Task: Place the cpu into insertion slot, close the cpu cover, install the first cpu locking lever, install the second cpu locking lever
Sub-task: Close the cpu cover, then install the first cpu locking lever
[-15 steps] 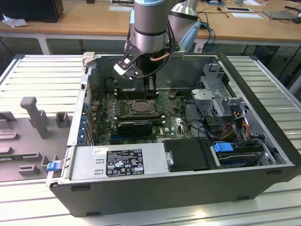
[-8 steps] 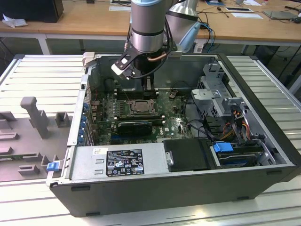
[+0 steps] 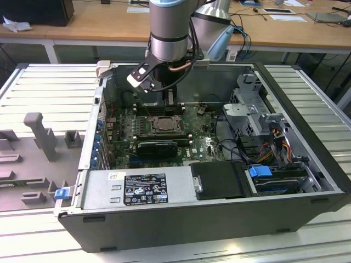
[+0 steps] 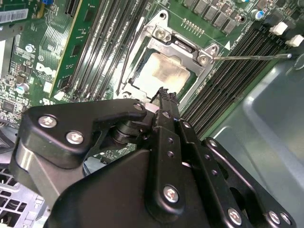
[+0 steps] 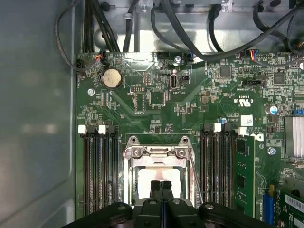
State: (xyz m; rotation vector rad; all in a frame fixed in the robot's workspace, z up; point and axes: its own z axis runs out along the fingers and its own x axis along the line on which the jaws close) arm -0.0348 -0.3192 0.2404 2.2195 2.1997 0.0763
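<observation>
Right below the pressed-together pincer (image 5: 160, 184) sits the cpu (image 5: 145, 183), and a hard push down might scratch it.

The arm (image 3: 170, 16) hangs down from above in the exterior view, its grey wrist (image 3: 170, 46) near vertical. A black bracket (image 3: 143, 75) juts from the wrist toward the exterior view's left. The gripper (image 3: 170, 97) points straight down. In both wrist views its 2 black fingers (image 5: 156, 186) lie flat against each other, tips level, with nothing held between them.
</observation>
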